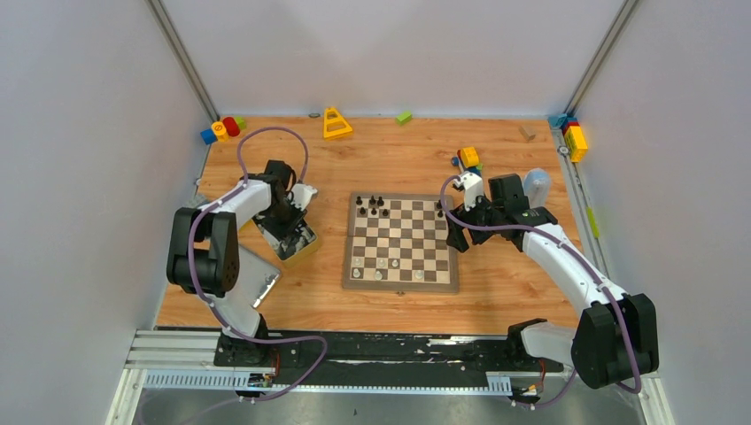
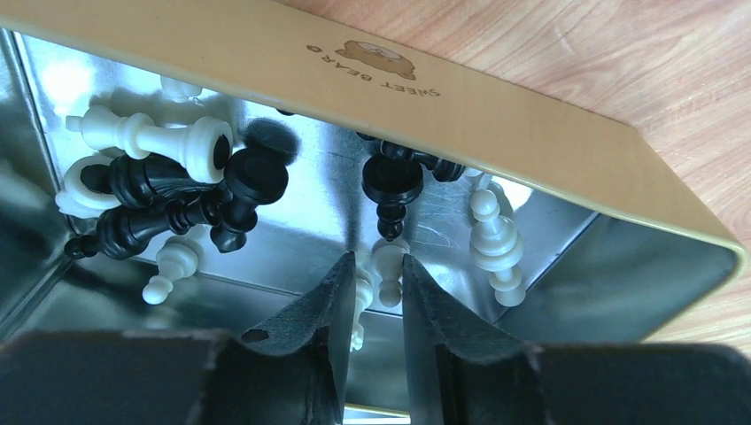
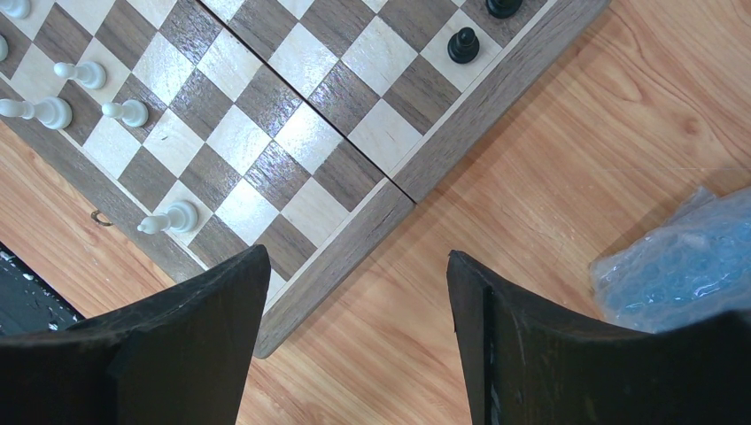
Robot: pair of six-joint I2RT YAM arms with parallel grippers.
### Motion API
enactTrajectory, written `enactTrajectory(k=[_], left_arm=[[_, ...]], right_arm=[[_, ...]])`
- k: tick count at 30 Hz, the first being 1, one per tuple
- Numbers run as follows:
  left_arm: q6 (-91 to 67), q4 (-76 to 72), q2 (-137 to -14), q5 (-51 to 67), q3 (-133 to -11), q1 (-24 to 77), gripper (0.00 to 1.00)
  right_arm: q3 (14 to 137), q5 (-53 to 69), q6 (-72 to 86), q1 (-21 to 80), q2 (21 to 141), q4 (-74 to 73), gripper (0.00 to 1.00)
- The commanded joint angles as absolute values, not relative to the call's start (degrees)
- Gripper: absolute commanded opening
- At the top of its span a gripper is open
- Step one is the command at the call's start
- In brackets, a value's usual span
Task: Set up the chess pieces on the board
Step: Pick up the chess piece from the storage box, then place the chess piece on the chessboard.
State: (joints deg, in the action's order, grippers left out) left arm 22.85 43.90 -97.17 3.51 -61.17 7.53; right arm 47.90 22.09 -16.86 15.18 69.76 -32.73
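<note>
We are holding our left gripper [image 2: 376, 258] down in the tin [image 2: 496, 115], fingers narrowed on a pale pawn [image 2: 387, 266] among loose black and pale chess pieces [image 2: 177, 190]. Our right gripper [image 3: 359, 266] is hovering wide open over the right edge of the board [image 3: 310, 133], which is carrying a few standing pieces.

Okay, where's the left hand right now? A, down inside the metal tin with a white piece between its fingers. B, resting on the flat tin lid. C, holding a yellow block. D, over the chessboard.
A: the left wrist view shows the left hand down in the tin, its fingers closed around a white chess piece among other loose pieces.
</note>
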Motion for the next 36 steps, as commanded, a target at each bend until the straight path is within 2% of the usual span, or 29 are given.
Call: enactTrajectory(k=[1, 5, 11, 16, 20, 29, 36], left_arm=[[24.06, 42.84, -97.78, 3.62, -61.42, 6.59, 0.3], [24.22, 43.72, -97.03, 4.71, -62.12, 6.55, 0.18], [24.19, 47.39, -89.54, 8.56, -64.26, 6.51, 0.1], [24.18, 52.84, -83.87, 14.38, -67.48, 9.5, 0.1], [23.16, 54.2, -82.45, 13.81, -69.86, 17.69, 0.1], [23.53, 51.61, -88.12, 12.9, -73.69, 39.93, 0.12], [25.17, 48.13, -94.13, 16.19, -75.56, 46.39, 0.12]], right_arm=[[47.99, 23.3, -17.84, 14.91, 68.63, -31.95, 0.75], [47.99, 23.31, -17.84, 14.92, 68.73, -31.91, 0.75], [48.02, 23.28, -17.9, 14.92, 68.9, -31.93, 0.75], [48.4, 23.49, -17.84, 14.86, 69.42, -31.94, 0.75], [48.57, 23.36, -17.82, 14.92, 69.31, -31.93, 0.74], [48.6, 20.59, -16.85, 14.02, 67.4, -30.66, 0.74], [48.35, 20.14, -16.48, 12.2, 66.51, -30.5, 0.74]])
